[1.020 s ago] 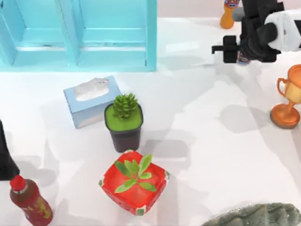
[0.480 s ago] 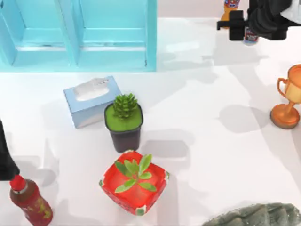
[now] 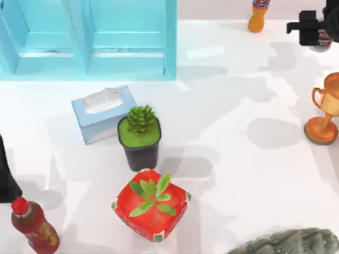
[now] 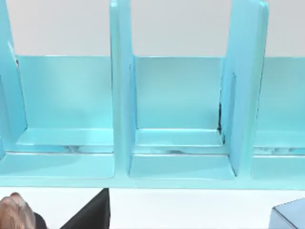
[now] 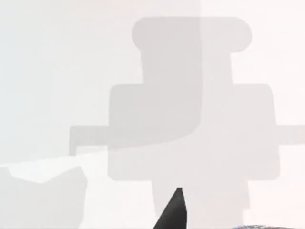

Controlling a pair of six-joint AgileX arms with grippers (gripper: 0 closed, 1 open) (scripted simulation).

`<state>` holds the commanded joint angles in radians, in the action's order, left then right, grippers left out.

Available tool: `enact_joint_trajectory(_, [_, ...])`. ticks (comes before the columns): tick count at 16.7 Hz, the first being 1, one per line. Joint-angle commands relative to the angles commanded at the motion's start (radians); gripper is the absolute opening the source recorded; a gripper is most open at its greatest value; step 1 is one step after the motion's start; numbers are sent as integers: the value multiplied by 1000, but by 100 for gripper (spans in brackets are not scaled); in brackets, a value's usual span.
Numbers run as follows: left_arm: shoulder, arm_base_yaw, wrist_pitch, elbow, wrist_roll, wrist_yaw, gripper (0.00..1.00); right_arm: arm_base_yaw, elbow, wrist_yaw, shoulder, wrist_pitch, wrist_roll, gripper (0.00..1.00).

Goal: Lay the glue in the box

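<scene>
The glue (image 3: 321, 41), a small white bottle with a blue-and-red label, hangs under my right gripper (image 3: 318, 30) at the table's far right rear; the black wrist covers most of it. My right gripper is shut on the glue. One black fingertip (image 5: 172, 213) shows in the right wrist view over the white table and the gripper's own shadow. The box (image 3: 169, 37), light blue with upright dividers, stands at the rear left and also faces the left wrist camera as the box (image 4: 121, 95). My left gripper (image 3: 5, 182) is parked at the left edge.
An orange bottle (image 3: 258, 15) stands at the rear, a copper trophy (image 3: 326, 114) at the right. A pale blue tissue box (image 3: 103, 112), a green succulent pot (image 3: 140, 135) and a red planter (image 3: 151, 203) fill the middle. A dark red sauce bottle (image 3: 33, 225) is front left.
My right gripper has carried the glue to the right and toward the rear, from beside the orange bottle to the table's right edge. The left arm has not moved.
</scene>
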<state>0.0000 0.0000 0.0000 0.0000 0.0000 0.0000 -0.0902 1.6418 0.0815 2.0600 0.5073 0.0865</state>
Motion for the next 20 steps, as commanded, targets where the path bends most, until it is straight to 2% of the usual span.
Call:
enact_joint_trajectory(12, [0,0,0,0,0,0,100,649,-693,-406,-674,20,-520,0])
enact_joint_trajectory(16, [0,0,0,0,0,0,100,755,-811,-469,-783,25,-606,0])
enact_joint_trajectory(20, [0,0,0,0,0,0,100,760,-817,-472,-788,25,-610,0])
